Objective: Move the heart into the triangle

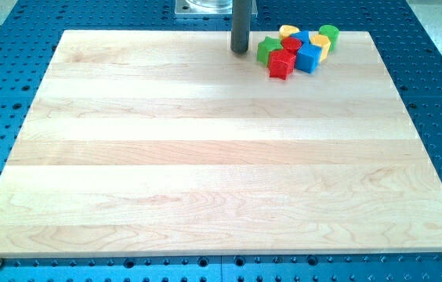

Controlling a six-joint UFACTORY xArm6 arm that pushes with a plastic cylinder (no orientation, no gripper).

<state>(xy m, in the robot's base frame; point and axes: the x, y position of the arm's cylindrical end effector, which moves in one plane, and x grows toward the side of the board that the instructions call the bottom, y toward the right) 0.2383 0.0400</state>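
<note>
Several small blocks are packed together at the view's top right of the wooden board (205, 157). A yellow block that looks like the heart (288, 31) is at the cluster's top. A blue block (303, 37), possibly the triangle, touches its right side. A blue cube (309, 58) sits lower in the cluster. My tip (240, 52) rests on the board just left of the cluster, a short gap from the green star (266, 51).
The cluster also holds a red star (281, 65), a red block (291, 45), a second yellow block (322, 45) and a green cylinder (328, 34). The board's far edge runs just behind the blocks. A blue perforated table (1, 94) surrounds the board.
</note>
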